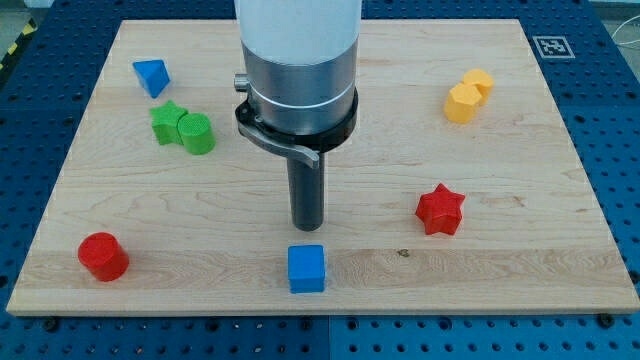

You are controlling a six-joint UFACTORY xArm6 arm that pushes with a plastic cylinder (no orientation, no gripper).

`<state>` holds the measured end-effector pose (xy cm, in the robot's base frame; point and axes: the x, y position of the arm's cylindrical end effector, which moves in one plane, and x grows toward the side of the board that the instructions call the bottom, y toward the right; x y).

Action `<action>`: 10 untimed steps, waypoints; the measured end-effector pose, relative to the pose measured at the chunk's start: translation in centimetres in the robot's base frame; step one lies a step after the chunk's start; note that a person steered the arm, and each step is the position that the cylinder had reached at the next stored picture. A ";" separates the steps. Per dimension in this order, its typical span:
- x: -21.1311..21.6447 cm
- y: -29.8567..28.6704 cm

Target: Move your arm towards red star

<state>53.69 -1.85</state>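
The red star-shaped block [440, 210] sits on the view's right side of the wooden board [400, 150], a bit below the middle. My tip [307, 226] stands near the middle of the board, well to the view's left of the star. There is no claw on this arm, only a dark rod, so nothing can open or close.

I think I am at the start of the move. Next, my tip needs to slide to the view's right, and that way looks free.

A blue cube [307, 268] sits just below my tip, near but not touching. The board is pale wood. It lies on a blue table with holes [610, 150].
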 end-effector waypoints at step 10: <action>-3.2 9.9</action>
